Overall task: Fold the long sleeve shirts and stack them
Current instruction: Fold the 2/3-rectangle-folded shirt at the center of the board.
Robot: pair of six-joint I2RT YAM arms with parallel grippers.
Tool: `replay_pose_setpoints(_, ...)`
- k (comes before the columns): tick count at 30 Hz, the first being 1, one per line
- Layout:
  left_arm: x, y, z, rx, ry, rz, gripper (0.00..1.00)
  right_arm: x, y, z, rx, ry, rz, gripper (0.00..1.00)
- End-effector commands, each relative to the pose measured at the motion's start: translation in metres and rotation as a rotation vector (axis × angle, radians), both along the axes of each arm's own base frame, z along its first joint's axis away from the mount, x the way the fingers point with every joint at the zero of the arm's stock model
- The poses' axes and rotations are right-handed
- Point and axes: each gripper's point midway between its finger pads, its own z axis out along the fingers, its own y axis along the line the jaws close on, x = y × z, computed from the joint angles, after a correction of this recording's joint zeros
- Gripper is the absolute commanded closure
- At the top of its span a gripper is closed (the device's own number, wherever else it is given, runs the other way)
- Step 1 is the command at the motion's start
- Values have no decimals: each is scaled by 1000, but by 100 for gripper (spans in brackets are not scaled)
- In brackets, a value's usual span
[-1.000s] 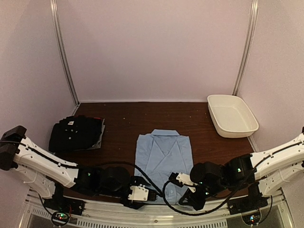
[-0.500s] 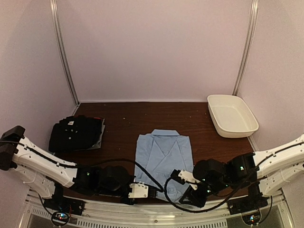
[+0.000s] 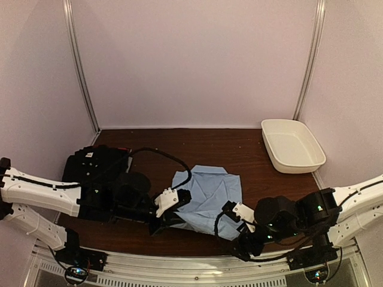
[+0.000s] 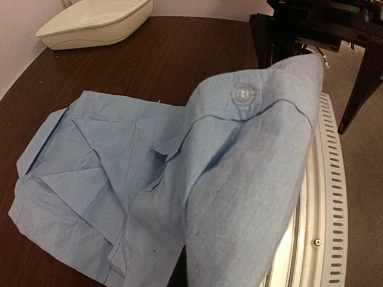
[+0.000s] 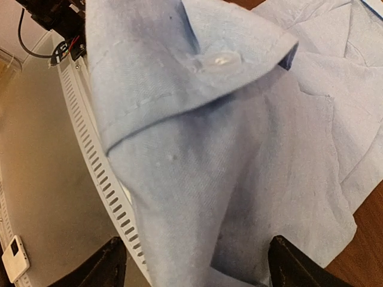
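Your left gripper [image 3: 160, 222] is clamped on the near left corner of the light blue shirt [image 3: 209, 190], which is lifted so that cloth drapes across the left wrist view. Your right gripper [image 3: 240, 244] stands at the near right corner, its fingers [image 5: 111, 264] spread wide with cloth hanging between them. The shirt lies at the middle of the table [image 3: 197, 143]; the folded black shirt [image 3: 96, 168] rests at far left, the white tub [image 3: 293, 146] at far right
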Motion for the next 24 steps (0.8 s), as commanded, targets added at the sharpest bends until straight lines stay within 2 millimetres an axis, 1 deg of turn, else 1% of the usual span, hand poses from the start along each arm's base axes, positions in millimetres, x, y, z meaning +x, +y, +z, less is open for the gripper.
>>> replay_pose_setpoints(1,-11,-9,18,-49,133,-39,100,16,-3,3,-70,-110,-65,16)
replay_pose_setpoints(4,-12,-10,14,-41,175,-51,100,20,-7,-6,-132,-153,-78,16)
replay_pose_setpoints(5,-13,-10,13,-38,183,-56,100,22,-10,-11,-159,-167,-86,17)
replay_pose_setpoints(7,-16,-10,12,-37,202,-72,100,26,-13,-16,-200,-191,-94,23)
replay_pose_setpoints(8,-19,-11,11,-37,215,-82,100,27,-13,-19,-214,-195,-90,28)
replay_pose_setpoints(10,-24,-10,8,-28,242,-98,100,25,-12,-20,-220,-194,-77,41)
replay_pose_setpoints(14,-35,-5,-2,0,317,-114,100,14,-6,-19,-192,-156,-33,76)
replay_pose_setpoints(15,-38,-4,-6,6,342,-116,100,9,-4,-19,-179,-139,-16,82)
replay_pose_setpoints(17,-48,-1,-11,18,385,-127,100,-3,1,-17,-151,-93,20,91)
replay_pose_setpoints(21,-74,5,-21,80,431,-157,100,-32,11,-7,-78,20,96,96)
replay_pose_setpoints(23,-87,7,-22,98,464,-188,100,-45,16,-1,-46,74,137,97)
replay_pose_setpoints(24,-90,8,-21,97,483,-197,100,-48,17,2,-35,87,146,97)
